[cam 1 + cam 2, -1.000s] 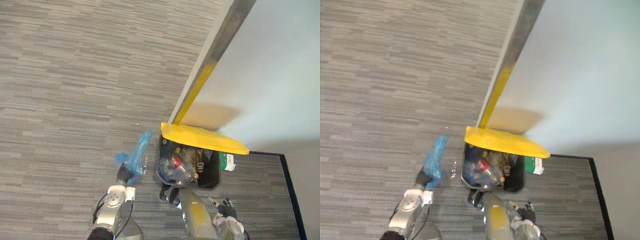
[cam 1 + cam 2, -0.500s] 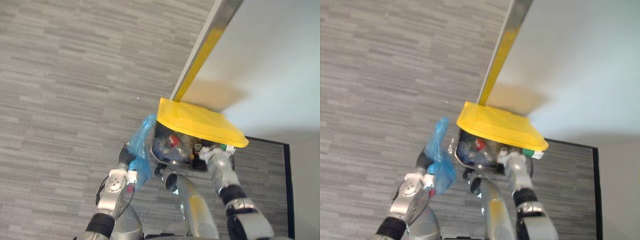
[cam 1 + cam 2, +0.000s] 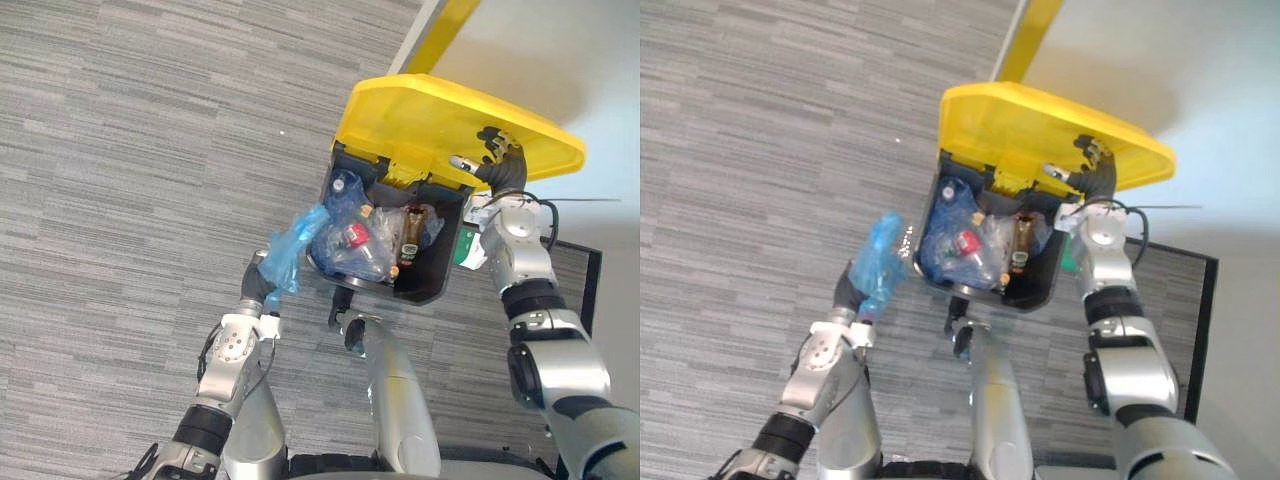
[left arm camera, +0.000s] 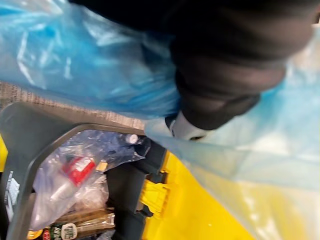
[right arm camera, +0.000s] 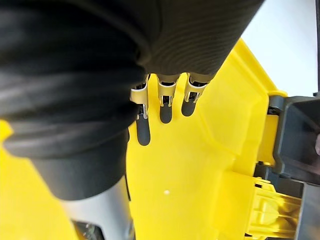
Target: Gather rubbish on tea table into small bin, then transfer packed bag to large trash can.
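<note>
packed blue bag (image 3: 293, 250) is bunched in the left hand (image 3: 262, 287), fingers closed round the plastic, held up just beside the rim of the large trash can (image 3: 437, 285), not yet inside. right hand (image 3: 497, 160) props up the yellow lid (image 3: 420, 115), fingers (image 5: 165, 113) straight and flat against its underside.

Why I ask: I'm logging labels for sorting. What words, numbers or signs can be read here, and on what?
No text can be read.
Green label on the bin's side: too small to read.
Red label on rubbish inside the bin: blurred.
Bottle label inside the bin: print shows, too blurred to read.
</note>
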Available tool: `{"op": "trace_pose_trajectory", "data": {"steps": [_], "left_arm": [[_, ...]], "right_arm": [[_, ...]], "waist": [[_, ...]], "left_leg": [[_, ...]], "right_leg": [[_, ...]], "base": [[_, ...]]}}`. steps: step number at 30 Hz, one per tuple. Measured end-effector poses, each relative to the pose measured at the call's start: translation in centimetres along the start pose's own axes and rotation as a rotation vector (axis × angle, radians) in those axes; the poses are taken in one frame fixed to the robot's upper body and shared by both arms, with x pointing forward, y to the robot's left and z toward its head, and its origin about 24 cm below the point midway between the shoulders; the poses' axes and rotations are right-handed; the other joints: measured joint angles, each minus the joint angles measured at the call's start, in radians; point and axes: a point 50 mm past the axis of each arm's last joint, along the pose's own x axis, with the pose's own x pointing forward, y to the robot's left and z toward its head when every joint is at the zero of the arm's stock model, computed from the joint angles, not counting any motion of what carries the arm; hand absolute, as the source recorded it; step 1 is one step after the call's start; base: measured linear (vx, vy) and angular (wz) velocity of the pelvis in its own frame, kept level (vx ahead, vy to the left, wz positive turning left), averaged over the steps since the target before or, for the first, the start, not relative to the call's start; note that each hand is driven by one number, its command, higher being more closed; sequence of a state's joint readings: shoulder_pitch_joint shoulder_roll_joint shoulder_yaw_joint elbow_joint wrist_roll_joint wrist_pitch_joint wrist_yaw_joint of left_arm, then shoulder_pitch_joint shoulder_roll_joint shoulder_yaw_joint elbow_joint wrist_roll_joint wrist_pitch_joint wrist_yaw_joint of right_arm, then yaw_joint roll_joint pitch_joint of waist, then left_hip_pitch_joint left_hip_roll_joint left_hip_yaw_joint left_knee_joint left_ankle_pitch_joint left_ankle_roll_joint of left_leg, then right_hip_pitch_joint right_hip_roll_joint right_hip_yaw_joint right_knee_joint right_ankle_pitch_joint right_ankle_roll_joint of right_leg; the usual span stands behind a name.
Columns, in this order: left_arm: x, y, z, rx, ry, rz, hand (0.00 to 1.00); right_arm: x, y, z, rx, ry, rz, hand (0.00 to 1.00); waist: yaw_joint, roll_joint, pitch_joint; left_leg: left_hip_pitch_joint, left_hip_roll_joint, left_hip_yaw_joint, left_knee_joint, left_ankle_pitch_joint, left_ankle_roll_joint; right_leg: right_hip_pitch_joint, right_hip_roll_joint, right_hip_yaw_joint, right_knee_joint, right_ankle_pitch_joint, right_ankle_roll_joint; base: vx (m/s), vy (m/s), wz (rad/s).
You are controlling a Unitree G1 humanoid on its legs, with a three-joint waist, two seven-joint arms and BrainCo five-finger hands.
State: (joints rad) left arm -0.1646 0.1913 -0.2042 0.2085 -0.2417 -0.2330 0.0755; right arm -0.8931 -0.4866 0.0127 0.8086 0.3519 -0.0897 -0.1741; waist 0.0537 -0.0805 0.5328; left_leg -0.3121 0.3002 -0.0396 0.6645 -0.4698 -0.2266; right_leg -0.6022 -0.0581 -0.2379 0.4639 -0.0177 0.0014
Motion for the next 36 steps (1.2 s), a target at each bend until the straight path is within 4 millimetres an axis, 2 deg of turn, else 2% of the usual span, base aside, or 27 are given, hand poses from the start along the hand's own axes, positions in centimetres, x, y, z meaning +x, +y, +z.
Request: {"op": "trace_pose_trajectory", "data": {"steps": [6,10,12,14,20,29,36], "left_arm": [[0.5,-1.8,1.3,-0.035,-0.053,-0.074,1.00],[1.4,-3.8,3.4,-0.041,-0.141,-0.161,1.00],[1.6,-4.9,4.2,-0.047,-0.176,-0.205,1.00],[1.6,-6.3,4.8,-0.063,-0.201,-0.256,1.00],[1.5,-8.3,6.9,-0.081,-0.293,-0.342,1.00],[2.6,-12.1,10.7,-0.069,-0.435,-0.474,1.00],[3.0,-12.6,12.1,-0.055,-0.493,-0.474,1.00]], "right_arm": [[0.8,-0.3,1.3,-0.004,-0.008,-0.018,0.00],[1.6,-0.8,3.3,-0.024,-0.055,-0.031,0.00],[1.7,-0.6,3.3,-0.036,-0.048,-0.023,0.00],[1.7,-0.5,3.1,-0.043,-0.035,-0.020,0.00],[1.8,-0.5,2.8,-0.052,-0.020,-0.022,0.00],[1.9,0.1,3.4,-0.073,-0.036,0.007,0.00],[2.0,0.6,3.6,-0.093,-0.042,0.028,0.00]], "waist": [[-0.004,0.006,-0.003],[-0.007,0.008,-0.004],[-0.007,0.011,-0.004],[-0.008,0.025,-0.007],[-0.006,0.064,-0.027],[-0.014,0.064,-0.027],[-0.021,0.063,-0.027]], "left_leg": [[-0.004,-0.016,-0.001,-0.001,0.012,0.004],[-0.019,-0.028,0.001,0.000,0.020,0.007],[-0.017,-0.027,-0.002,0.000,0.022,0.007],[-0.008,-0.028,-0.005,0.001,0.023,0.007],[-0.002,-0.035,0.000,-0.001,0.024,0.010],[0.011,-0.047,0.008,-0.029,0.044,0.008],[0.018,-0.047,0.020,-0.031,0.044,0.008]], "right_leg": [[0.044,-0.001,0.005,-0.094,0.060,0.007],[0.048,-0.003,0.010,-0.141,0.097,0.006],[0.059,0.001,0.008,-0.156,0.107,0.005],[0.077,0.001,0.008,-0.166,0.111,0.005],[0.083,-0.001,0.018,-0.176,0.118,0.010],[0.083,-0.008,0.028,-0.183,0.123,0.016],[0.083,-0.004,0.037,-0.188,0.125,0.020]], "base": [[-0.05,0.060,0.02],[-0.05,0.023,-0.02],[-0.03,0.001,0.02],[-0.02,0.003,0.07],[0.00,0.000,0.00],[0.00,-0.007,0.00],[0.00,-0.007,-0.04]]}}
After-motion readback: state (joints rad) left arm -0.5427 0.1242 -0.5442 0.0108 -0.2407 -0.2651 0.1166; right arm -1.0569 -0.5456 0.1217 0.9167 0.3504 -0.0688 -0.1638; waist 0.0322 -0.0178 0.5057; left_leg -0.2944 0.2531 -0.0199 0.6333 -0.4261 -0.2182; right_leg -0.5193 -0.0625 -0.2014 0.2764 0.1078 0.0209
